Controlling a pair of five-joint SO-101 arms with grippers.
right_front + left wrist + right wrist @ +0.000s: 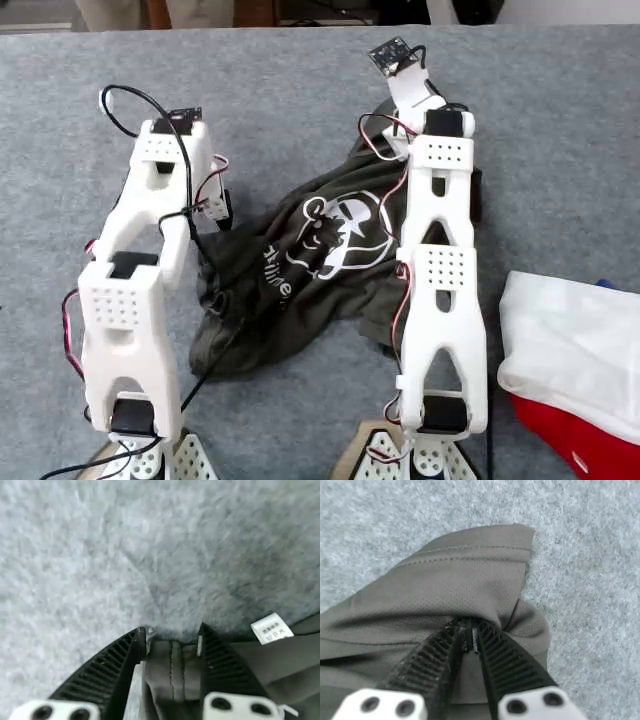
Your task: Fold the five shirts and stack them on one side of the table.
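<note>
Right, start with the table [300,90]: you have a grey, felt-like cover, which will drag on cloth rather than let it slide. At its centre in the high view lies the dark shirt [320,250], crumpled, with the white print facing up and nothing folded yet.

The left arm [140,280] stands at the shirt's 9 o'clock side and the right arm [445,260] runs along its 3 o'clock side. The left jaws are half open around a bunched, stitched edge of the shirt, low against the table. The right jaws are pinched almost together on a fold of cloth near a hemmed corner at about the shirt's 1 o'clock.

Over at the table's 4 o'clock edge a white shirt [570,340] lies on top of a red shirt [570,440]; I cannot tell how neatly either is folded.

Expect the dark shirt to be light, limp and thin. It won't hold a shape, and whatever you don't hold will sag and trail. Take it by hems and seams, where the doubled cloth gives your jaws something to bite. Pull the two holds apart gently to flatten it before you fold.

Smallest, a white care label [271,628] shows on the cloth just beside the left jaws.
</note>
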